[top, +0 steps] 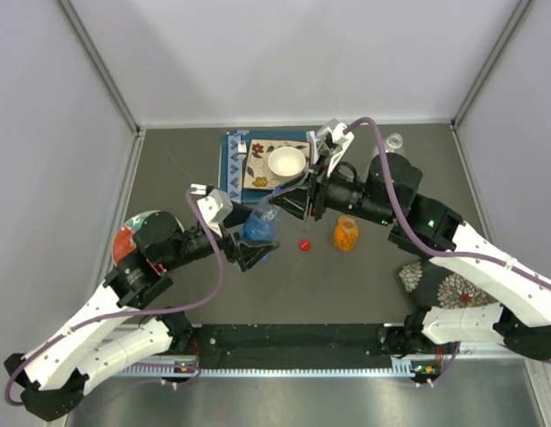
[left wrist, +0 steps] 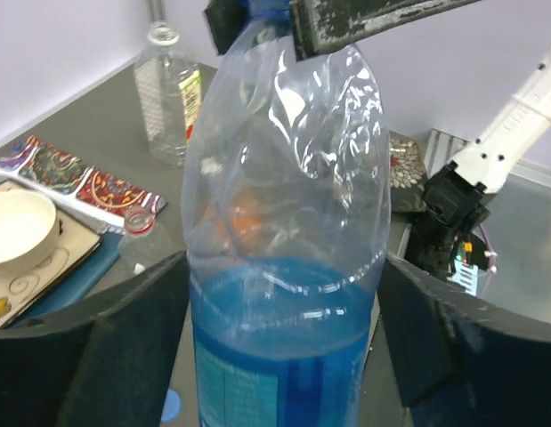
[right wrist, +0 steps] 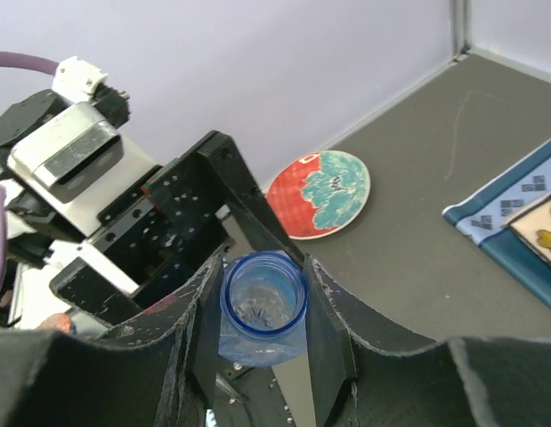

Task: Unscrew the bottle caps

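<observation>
A clear bottle [top: 259,224] with blue liquid is held tilted above the table's middle. My left gripper [top: 255,245] is open around its body [left wrist: 284,338], one finger on each side. My right gripper [top: 291,201] is shut on its neck. The right wrist view shows the blue-rimmed mouth [right wrist: 263,298] open, with no cap, between my fingers [right wrist: 324,329]. A red cap [top: 304,245] lies on the table. A blue disc [left wrist: 168,405], likely the blue cap, lies on the table. The orange and white caps are out of view.
An orange bottle [top: 345,233] stands right of the red cap. A clear uncapped bottle [top: 392,142] stands at the back right. A white bowl [top: 287,162] sits on a patterned mat [top: 235,169]. A small red-ringed bottle [left wrist: 137,233] lies near it. A plate [top: 133,233] lies at the left.
</observation>
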Robot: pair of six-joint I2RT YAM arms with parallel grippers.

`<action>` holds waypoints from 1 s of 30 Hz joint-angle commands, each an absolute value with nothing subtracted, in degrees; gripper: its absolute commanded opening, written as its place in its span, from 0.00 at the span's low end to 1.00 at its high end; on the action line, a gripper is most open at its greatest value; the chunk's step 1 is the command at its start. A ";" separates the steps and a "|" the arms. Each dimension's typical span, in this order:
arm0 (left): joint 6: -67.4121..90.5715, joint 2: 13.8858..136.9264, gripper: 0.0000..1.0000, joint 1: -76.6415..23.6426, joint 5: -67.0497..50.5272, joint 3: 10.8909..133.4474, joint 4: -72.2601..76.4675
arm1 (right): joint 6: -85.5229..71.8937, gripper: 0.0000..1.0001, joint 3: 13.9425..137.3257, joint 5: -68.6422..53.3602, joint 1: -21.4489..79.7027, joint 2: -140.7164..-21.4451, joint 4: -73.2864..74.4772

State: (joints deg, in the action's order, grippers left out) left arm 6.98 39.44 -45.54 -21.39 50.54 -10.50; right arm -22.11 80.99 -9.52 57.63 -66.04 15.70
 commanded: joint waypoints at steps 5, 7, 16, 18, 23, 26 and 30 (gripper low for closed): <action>3.25 34.64 0.99 -45.53 6.03 55.72 -21.68 | -16.97 0.00 83.49 3.85 57.31 -66.97 16.17; 4.48 31.83 0.99 -45.53 16.63 55.46 -23.89 | -15.74 0.00 84.63 7.37 57.39 -68.99 16.08; 8.44 18.38 0.99 -45.53 27.51 49.22 -29.00 | -8.62 0.00 87.36 17.84 57.30 -84.52 9.05; 8.44 17.14 0.99 -45.53 27.77 48.43 -29.35 | -7.65 0.00 88.85 20.20 57.57 -87.79 8.62; 6.95 16.26 0.99 -45.53 25.67 46.94 -29.53 | -3.79 0.00 86.59 26.26 57.92 -94.73 0.37; 5.89 16.26 0.98 -45.53 25.93 46.32 -29.62 | -2.73 0.00 86.13 28.73 58.01 -97.54 -2.81; 5.19 16.00 0.98 -45.53 25.93 45.79 -29.45 | -2.81 0.00 87.01 28.83 58.01 -100.97 -2.99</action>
